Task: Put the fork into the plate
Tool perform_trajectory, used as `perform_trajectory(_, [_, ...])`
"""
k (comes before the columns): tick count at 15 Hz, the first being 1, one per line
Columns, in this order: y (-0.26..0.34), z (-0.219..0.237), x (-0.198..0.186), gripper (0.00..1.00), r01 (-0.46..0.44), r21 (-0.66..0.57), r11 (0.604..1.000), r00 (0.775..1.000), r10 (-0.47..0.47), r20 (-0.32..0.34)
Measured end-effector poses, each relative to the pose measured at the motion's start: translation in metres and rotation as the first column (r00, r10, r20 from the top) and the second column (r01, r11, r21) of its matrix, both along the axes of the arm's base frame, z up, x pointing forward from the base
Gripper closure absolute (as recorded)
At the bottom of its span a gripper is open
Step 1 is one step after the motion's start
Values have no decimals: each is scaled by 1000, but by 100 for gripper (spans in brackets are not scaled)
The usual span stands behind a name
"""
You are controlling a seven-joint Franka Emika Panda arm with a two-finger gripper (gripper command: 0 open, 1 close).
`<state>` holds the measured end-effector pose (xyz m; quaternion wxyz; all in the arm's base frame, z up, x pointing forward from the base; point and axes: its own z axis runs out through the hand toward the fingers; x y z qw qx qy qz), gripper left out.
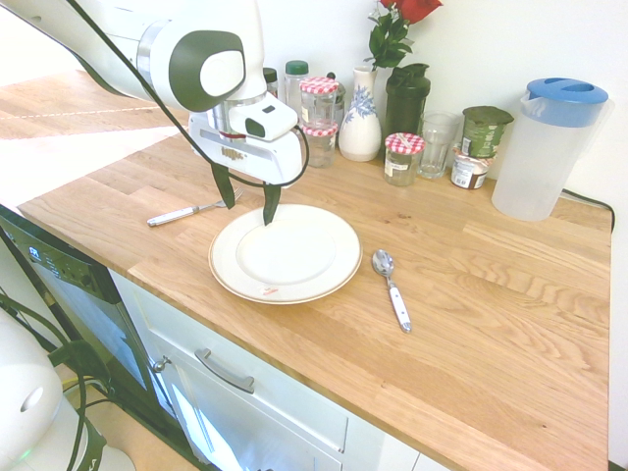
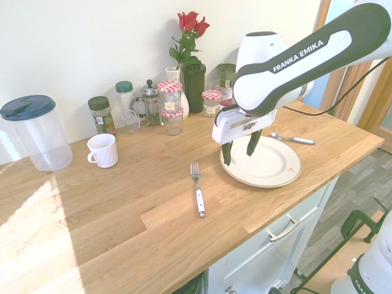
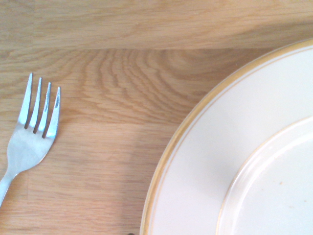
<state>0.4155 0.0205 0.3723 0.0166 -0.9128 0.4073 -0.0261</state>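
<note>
The fork (image 1: 191, 211) lies flat on the wooden counter left of the plate (image 1: 324, 280), its tines pointing toward the plate's rim. In the second exterior view the fork (image 2: 295, 139) is on the far right of the plate (image 2: 275, 171). The wrist view shows the fork's tines (image 3: 34, 127) a short way from the plate's gold-lined rim (image 3: 195, 161). My gripper (image 1: 247, 201) hangs open just above the plate's edge on the fork side, with nothing between its fingers. From the other side the gripper (image 2: 240, 149) also stands open.
A spoon (image 1: 391, 285) with a pale handle lies on the plate's other side. Jars, a vase with a rose (image 1: 360, 123), a dark bottle, a glass and a clear pitcher (image 1: 545, 147) line the back wall. A white mug (image 2: 103, 150) stands further along the counter.
</note>
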Motion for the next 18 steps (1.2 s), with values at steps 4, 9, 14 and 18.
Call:
perform_trajectory(4, [-12, 7, 5, 0, -17, -14, 1000, 1000, 17, -4])
perform_trajectory(9, [-61, 33, 16, 0, -27, -35, 999, 999, 27, 18])
perform_trajectory(14, [-138, 49, 13, 0, 5, -19, 1000, 1000, -5, 20])
perform_trajectory(18, [-198, 50, 0, 0, 8, 24, 1000, 1000, -7, -27])
